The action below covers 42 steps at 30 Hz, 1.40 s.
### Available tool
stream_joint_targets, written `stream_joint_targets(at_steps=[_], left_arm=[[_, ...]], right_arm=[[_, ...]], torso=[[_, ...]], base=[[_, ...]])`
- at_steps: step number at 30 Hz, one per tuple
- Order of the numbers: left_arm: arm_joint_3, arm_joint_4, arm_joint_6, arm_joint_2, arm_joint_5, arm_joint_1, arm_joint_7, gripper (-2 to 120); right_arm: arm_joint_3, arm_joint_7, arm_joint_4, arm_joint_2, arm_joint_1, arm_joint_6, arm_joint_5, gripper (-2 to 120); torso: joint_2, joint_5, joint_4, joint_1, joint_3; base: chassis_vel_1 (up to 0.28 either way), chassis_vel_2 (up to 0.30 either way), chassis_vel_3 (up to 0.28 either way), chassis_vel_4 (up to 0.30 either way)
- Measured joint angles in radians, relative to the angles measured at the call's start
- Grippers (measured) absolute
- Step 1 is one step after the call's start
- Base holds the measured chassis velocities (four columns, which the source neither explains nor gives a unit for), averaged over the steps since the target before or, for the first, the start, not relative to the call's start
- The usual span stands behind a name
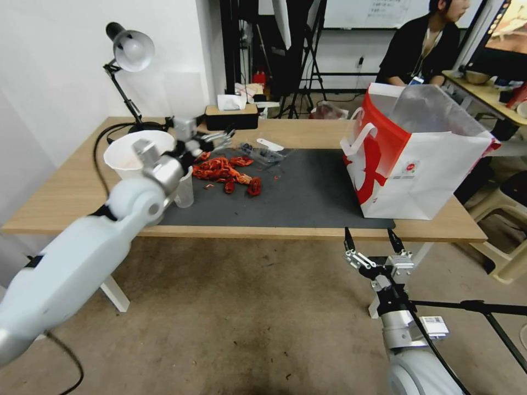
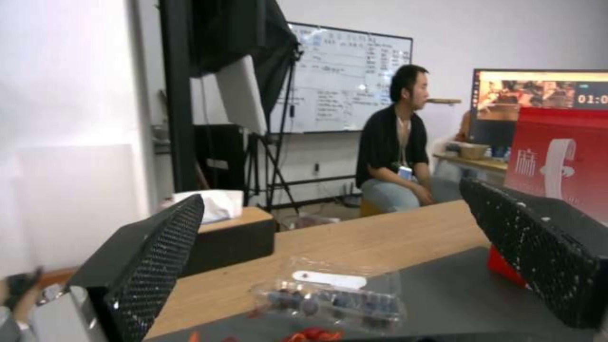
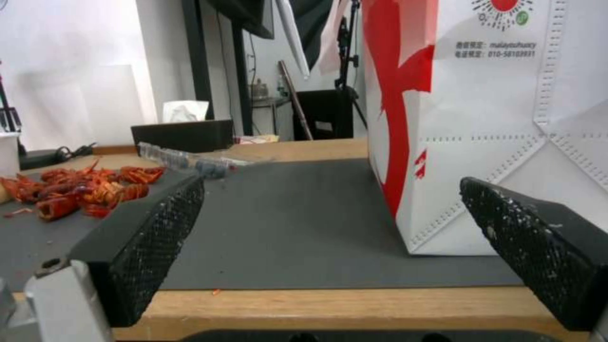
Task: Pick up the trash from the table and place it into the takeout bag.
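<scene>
We see the left gripper [image 1: 219,140] raised over the table's [image 1: 71,186] left half, fingers spread wide, grasping nothing, high above the red shell scraps [image 1: 226,171] piled on the dark mat [image 1: 307,192]. A clear plastic packet [image 2: 332,294] lies just beyond the scraps, between the pads in the left wrist view. A white tub [image 1: 129,153] and a clear cup [image 1: 185,192] stand beside the left arm, partly hidden by it. Desk lamp [image 1: 129,52] and tissue box [image 1: 231,115] sit at the far edge. The takeout bag [image 1: 417,159] stands upright on the mat's right end, mouth open. The right gripper [image 1: 372,241] hangs at the near table edge, fingers apart, empty, facing the bag.
</scene>
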Motion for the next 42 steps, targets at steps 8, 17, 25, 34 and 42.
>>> stream_joint_targets(at_steps=[8,17,25,34,42], left_arm=[[-0.174,-0.109,-0.012,0.014,0.083,0.224,-0.055,100],[-0.281,-0.169,-0.031,-0.063,0.201,0.449,-0.115,100],[-0.351,-0.191,-0.056,-0.179,0.343,0.615,-0.128,100],[-0.370,-0.165,-0.176,-0.334,0.534,0.755,-0.105,100],[-0.360,-0.133,-0.241,-0.371,0.596,0.798,-0.096,100]], right_arm=[[-0.006,-0.002,-0.001,0.006,0.001,0.000,-0.002,100],[0.001,-0.003,0.000,0.020,-0.017,0.011,-0.013,100],[0.000,-0.003,-0.004,0.022,-0.019,0.017,-0.016,100],[0.000,-0.003,-0.012,0.029,-0.031,0.031,-0.027,100],[-0.001,-0.003,-0.017,0.040,-0.043,0.040,-0.040,100]], torso=[[0.000,-0.0002,-0.0002,0.000,0.000],[0.000,-0.0002,-0.0007,0.000,0.000],[0.000,-0.0001,0.0000,0.000,0.000],[0.000,-0.0001,0.0001,0.000,0.000],[0.000,0.0000,0.0000,0.000,0.000]], base=[[0.000,0.000,0.000,0.000],[0.000,0.000,0.000,0.000],[0.000,0.000,0.000,0.000],[0.000,0.000,0.000,0.000],[0.000,0.000,0.000,0.000]])
